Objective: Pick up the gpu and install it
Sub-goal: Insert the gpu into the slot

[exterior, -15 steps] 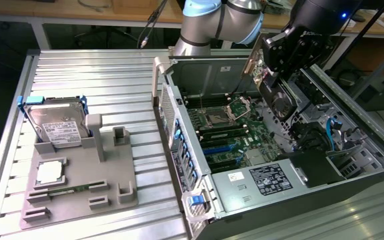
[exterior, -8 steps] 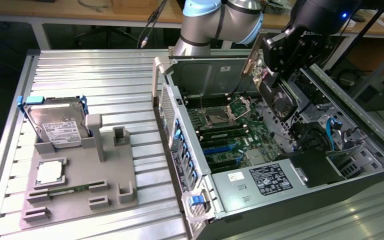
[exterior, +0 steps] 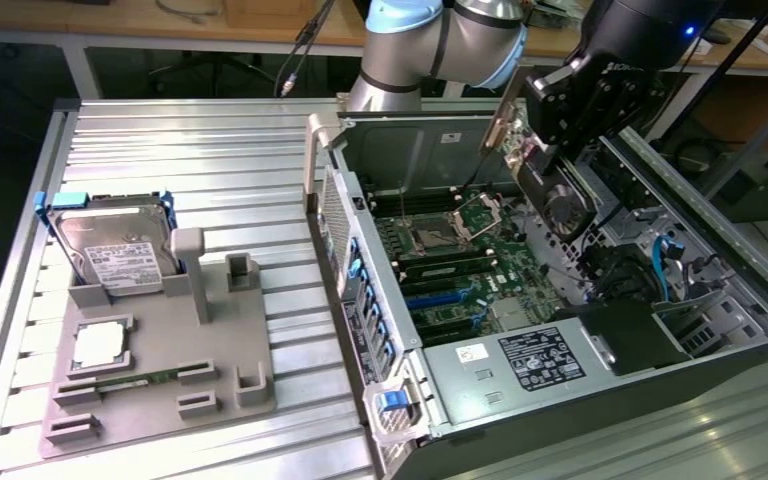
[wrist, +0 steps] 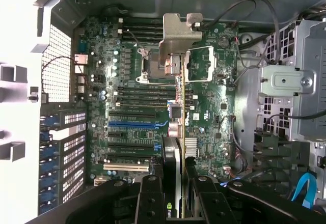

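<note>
From the exterior view's left to its right, one hard drive [exterior: 117,250], one processor [exterior: 97,345] and one memory stick [exterior: 131,381] are seated on one grey fixture [exterior: 224,340], and one gpu [exterior: 554,192] is held clamped in the one gripper [exterior: 544,150] above the far end of one open computer case [exterior: 411,150].

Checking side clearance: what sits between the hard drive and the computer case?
Exterior view: next to the hard drive stand two grey holder posts, tall and short, then bare ribbed table up to the computer case.
</note>
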{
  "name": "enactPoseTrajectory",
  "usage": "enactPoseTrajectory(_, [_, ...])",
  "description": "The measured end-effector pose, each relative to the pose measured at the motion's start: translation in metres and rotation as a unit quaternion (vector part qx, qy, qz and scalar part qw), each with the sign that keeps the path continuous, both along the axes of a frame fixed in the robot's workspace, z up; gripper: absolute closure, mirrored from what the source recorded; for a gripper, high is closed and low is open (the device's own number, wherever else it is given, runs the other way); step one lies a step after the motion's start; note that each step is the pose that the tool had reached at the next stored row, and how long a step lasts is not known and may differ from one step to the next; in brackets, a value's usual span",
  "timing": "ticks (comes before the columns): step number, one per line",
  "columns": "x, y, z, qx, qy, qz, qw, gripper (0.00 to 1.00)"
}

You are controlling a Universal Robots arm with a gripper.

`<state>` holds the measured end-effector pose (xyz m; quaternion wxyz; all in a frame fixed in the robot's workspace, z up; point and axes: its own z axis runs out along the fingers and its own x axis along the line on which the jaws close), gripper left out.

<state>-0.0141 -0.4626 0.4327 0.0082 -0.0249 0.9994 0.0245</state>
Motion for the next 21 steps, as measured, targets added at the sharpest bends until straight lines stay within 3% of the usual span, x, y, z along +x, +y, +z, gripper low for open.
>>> enactPoseTrajectory(21, [0.0, 0.0, 0.0, 0.0, 0.0, 0.036, 0.9994, 0.73])
